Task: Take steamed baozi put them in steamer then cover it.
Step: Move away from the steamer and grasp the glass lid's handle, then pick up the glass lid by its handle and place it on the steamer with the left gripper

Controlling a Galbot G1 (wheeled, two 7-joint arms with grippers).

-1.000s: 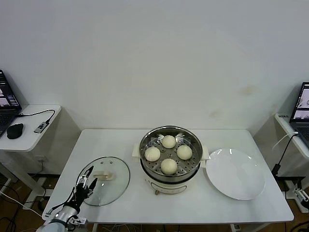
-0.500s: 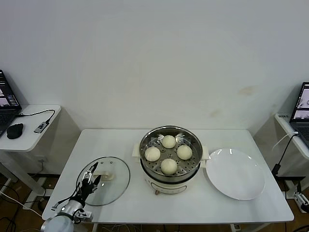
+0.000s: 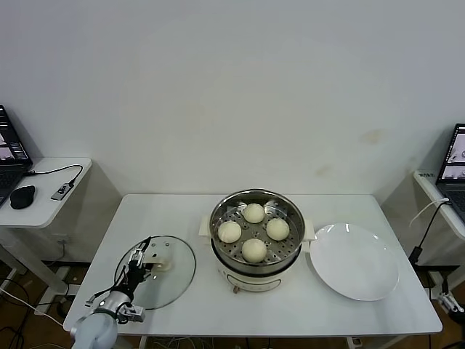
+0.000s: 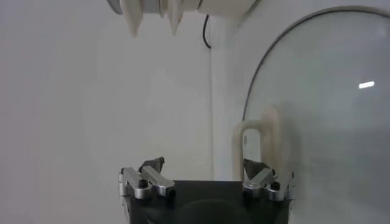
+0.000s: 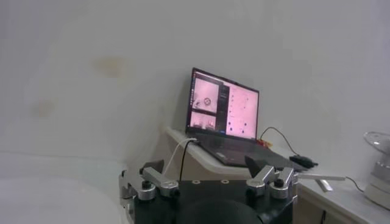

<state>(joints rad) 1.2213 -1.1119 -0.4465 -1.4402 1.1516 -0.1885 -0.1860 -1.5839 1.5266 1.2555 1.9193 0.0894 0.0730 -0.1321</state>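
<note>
Several cream-white baozi [image 3: 253, 250] lie in the steel steamer [image 3: 289, 218] at the table's middle. The glass cover [image 3: 174, 280] lies flat on the table to the steamer's left, its cream handle [image 3: 160, 259] facing up. My left gripper [image 3: 136, 266] hovers low over the cover's near-left part, open, its fingertips just short of the handle. In the left wrist view the left gripper [image 4: 204, 167] is open with the handle [image 4: 259, 143] just ahead of one fingertip [image 4: 253, 167]; nothing sits between the jaws. My right gripper [image 5: 204, 167] is open and empty, held well above table height off the table's right end.
A flat white plate [image 3: 354, 262] lies right of the steamer. Side tables with laptops [image 3: 454, 163] stand at both ends of the white table [image 3: 305, 309]; the left one also carries a mouse [image 3: 22, 196]. A laptop [image 5: 222, 119] faces the right wrist camera.
My left gripper has moved forward over the cover's rim, closer to the handle. The steamer, baozi and plate have stayed put.
</note>
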